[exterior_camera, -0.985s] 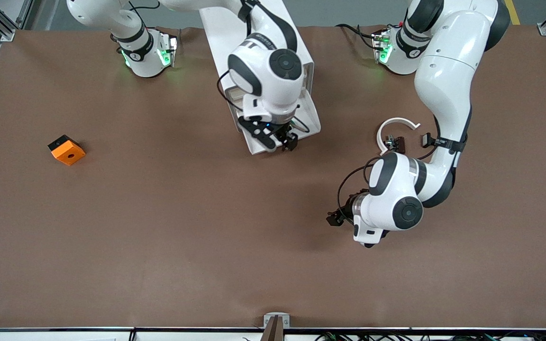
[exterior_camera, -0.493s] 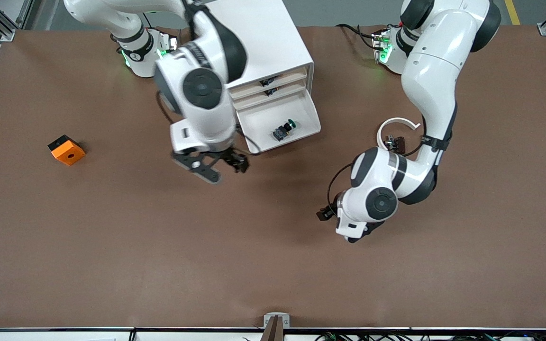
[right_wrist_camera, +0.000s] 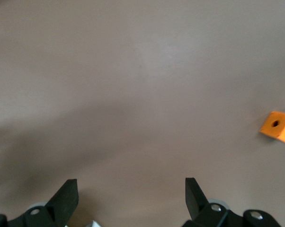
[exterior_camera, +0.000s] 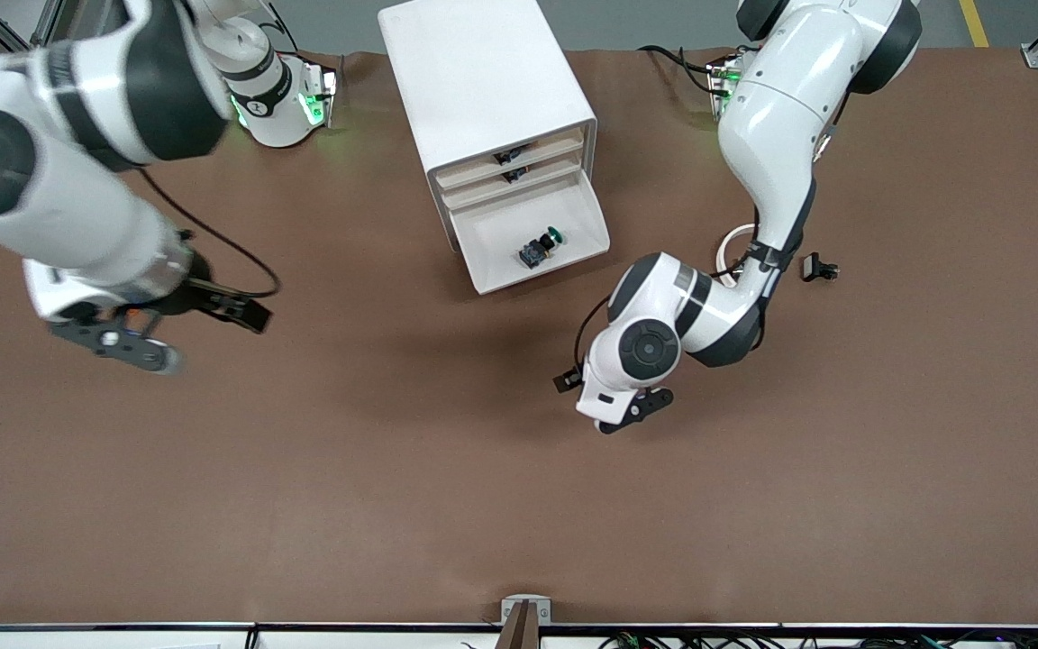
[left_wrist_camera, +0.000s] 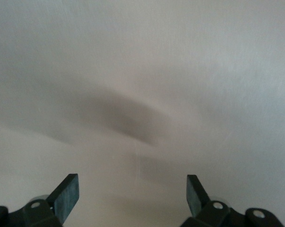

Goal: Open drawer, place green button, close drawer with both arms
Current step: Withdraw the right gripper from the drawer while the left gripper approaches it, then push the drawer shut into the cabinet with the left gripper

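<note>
An orange block (right_wrist_camera: pixel 277 126) with a hole, a white curved ring (exterior_camera: pixel 728 248) and a small dark part (exterior_camera: pixel 817 268) are being borne by the brown table (exterior_camera: pixel 447 487).

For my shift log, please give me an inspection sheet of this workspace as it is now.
Surface: brown table, bare in the middle.
Job's things: drawer pulled open; button lying in it.
Clutter: orange block; small dark part; white ring, partly hidden.
Grippers: left gripper over bare table, jaws open; right gripper high over bare table, jaws open.
Cables: black leads along both wrists.
Surroundings: metal frame posts at the corners.
</note>
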`<action>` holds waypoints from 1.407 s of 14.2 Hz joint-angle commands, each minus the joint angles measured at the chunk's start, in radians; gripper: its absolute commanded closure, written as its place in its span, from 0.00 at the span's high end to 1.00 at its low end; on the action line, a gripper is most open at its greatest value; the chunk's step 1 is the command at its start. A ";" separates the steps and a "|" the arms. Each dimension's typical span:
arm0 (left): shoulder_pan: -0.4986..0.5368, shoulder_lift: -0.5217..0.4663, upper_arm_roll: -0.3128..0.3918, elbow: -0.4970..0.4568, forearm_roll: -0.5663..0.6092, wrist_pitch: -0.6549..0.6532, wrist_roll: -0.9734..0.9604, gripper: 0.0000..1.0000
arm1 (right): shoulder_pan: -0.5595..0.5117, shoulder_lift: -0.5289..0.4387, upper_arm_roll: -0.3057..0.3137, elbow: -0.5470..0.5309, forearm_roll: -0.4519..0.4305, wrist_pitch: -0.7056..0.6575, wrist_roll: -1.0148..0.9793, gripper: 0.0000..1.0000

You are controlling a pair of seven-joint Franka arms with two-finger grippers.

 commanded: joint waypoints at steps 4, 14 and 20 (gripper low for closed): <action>-0.098 -0.184 0.005 -0.250 0.021 0.057 -0.087 1.00 | -0.212 -0.074 0.020 -0.102 -0.015 -0.002 -0.306 1.00; -0.232 -0.216 0.007 -0.343 0.026 0.081 -0.154 1.00 | -0.412 -0.089 0.022 -0.140 -0.015 -0.005 -0.666 1.00; -0.299 -0.216 0.002 -0.352 0.024 0.080 -0.219 1.00 | -0.414 -0.086 0.020 -0.122 -0.072 -0.014 -0.732 1.00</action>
